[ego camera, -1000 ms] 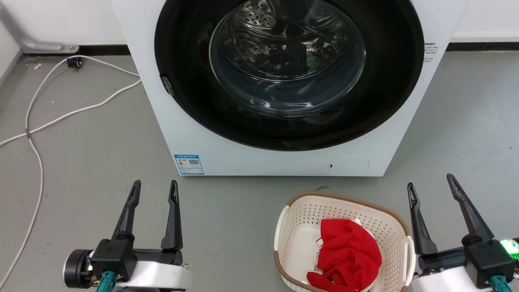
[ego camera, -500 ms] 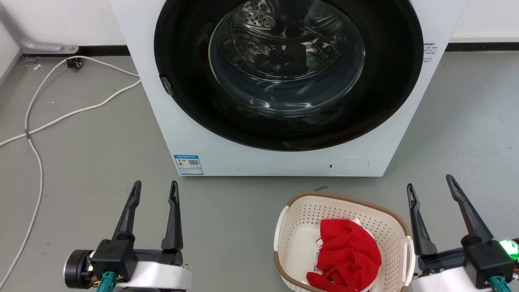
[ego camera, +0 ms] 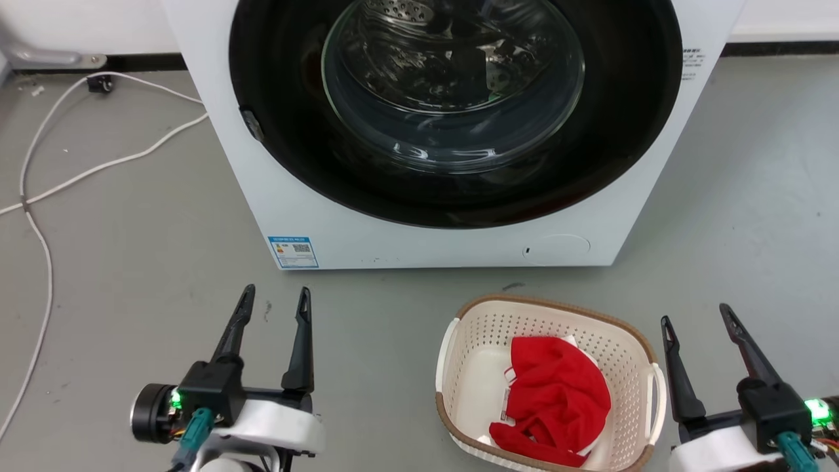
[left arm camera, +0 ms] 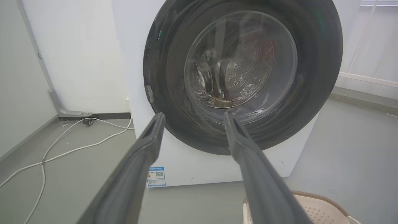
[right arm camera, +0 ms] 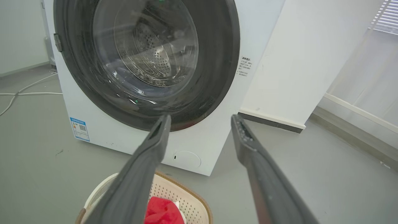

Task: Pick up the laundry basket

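Head view, lower right of centre: the laundry basket (ego camera: 485, 334) stands on the grey floor (ego camera: 131, 249) in front of the washer (ego camera: 341, 223), near it but not touching it. Its brown rim faces up and a white handle shows on each short side. A crumpled red cloth (ego camera: 557, 387) lies inside, towards the right half, and pale basket bottom shows to the left of it.

At the lower left of the frame the left gripper (ego camera: 276, 290) has its two dark fingers parted in a moderate V. There is nothing between them but bare floor, and it is well apart from the basket. At the lower right the right gripper (ego camera: 695, 314) is spread about as wide and also holds nothing. Its inner finger runs just beside the basket's right handle, outside the rim, and whether it brushes the handle cannot be told.

In the left wrist view the parted fingers frame the washer's round glass door, and a corner of the basket shows at the bottom right edge. In the right wrist view the basket and cloth sit at the bottom left, partly behind one finger.

A white cable (ego camera: 39, 242) trails over the floor along the left side of the head view.
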You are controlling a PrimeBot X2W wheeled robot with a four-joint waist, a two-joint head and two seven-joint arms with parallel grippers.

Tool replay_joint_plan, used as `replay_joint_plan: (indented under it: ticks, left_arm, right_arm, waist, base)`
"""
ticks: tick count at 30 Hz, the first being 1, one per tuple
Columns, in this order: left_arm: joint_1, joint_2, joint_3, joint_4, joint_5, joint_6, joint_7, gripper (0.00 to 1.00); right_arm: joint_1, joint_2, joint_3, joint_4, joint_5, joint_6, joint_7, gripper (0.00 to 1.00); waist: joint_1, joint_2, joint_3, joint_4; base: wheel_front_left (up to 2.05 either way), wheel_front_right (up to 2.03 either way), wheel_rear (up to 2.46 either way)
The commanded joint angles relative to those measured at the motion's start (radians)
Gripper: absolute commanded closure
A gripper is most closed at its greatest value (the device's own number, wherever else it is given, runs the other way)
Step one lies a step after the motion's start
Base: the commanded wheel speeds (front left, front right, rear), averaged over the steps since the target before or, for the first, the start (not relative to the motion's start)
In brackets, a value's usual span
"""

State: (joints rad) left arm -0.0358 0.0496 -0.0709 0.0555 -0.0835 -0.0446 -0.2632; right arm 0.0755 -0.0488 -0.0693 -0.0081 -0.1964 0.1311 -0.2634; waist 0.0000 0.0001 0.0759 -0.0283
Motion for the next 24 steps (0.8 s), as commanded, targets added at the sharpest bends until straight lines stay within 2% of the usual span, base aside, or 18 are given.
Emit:
replay_joint_plan:
  ticks: [1,13,24]
  left_arm:
    - [-0.022,0.001,-0.006,0.024,0.001,-0.008,-0.002,0.0]
    - [-0.227,0.005,-0.05,0.291,0.034,-0.065,-0.003,0.0]
    - [-0.446,0.027,-0.149,0.545,0.038,-0.084,-0.002,0.0]
  right_arm:
    - [-0.03,-0.003,-0.005,0.017,-0.008,-0.001,-0.002,0.0]
    - [-0.201,-0.003,-0.072,0.26,-0.086,-0.001,-0.002,0.0]
    - [-0.37,-0.002,-0.094,0.505,-0.135,-0.001,-0.002,0.0]
  waist:
    - [0.0,-0.0001,0.015,-0.007]
    - [0.0,-0.0001,0.136,-0.048]
    - [0.0,-0.0001,0.28,-0.096]
  base:
    - [0.0,0.0,0.0]
    - [0.0,0.0,0.0]
    - [0.0,0.0,0.0]
